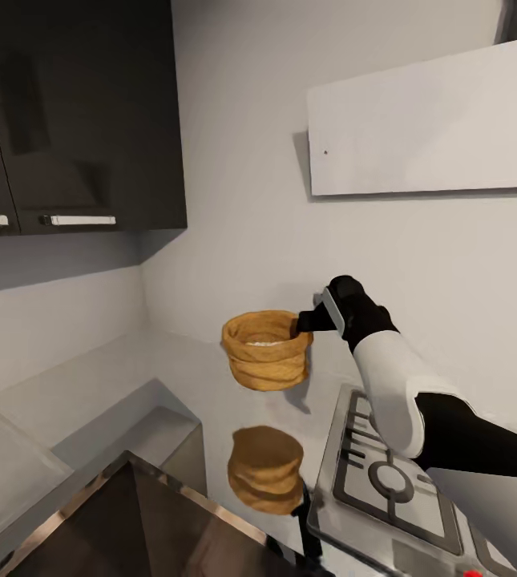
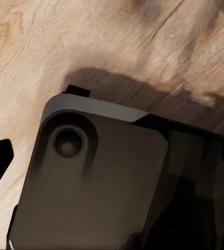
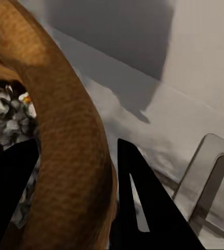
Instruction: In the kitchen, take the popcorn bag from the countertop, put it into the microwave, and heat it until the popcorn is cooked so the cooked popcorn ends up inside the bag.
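The right claw grips the rolled rim of the wrinkled tan-orange paper popcorn bag, one finger inside and one outside. The bag hangs above the glossy steel bench, left of the grey hob, so pickup looks done; microwaving remains. Pale popcorn sits inside. The left claw's state I cannot tell.

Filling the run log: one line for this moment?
right gripper: shut on popcorn bag rim | bag: lifted above countertop | popcorn: inside
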You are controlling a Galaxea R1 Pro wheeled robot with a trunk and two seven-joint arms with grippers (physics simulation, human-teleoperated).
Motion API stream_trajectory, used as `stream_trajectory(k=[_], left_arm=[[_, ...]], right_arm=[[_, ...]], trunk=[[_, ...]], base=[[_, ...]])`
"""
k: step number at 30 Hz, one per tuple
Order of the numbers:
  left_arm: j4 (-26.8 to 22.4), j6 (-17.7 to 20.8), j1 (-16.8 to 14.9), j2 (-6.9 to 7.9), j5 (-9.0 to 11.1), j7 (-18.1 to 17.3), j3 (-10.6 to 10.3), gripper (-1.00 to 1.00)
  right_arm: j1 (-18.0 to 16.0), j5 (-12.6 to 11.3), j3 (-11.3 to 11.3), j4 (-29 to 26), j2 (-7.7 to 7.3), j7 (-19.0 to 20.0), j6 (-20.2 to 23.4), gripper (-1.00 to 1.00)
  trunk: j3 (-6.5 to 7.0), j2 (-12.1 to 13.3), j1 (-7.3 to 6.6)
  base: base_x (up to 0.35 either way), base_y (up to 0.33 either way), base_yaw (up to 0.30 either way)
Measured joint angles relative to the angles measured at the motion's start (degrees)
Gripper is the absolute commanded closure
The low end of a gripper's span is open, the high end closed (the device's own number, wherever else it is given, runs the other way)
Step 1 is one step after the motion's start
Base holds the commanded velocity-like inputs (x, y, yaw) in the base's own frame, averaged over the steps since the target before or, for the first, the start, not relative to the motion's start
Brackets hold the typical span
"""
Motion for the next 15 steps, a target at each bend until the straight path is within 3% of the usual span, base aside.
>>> stream_trajectory(k=[15], left_arm=[[-0.1, -0.1, 0.0, 0.08, 0.2, 0.0, 0.0, -1.0]], right_arm=[[0.0, 0.1, 0.0, 0.0, 0.0, 0.0, 0.0, 1.0]], trunk=[[0.0, 0.0, 0.0]], base=[[-0.348, 0.0, 0.0]])
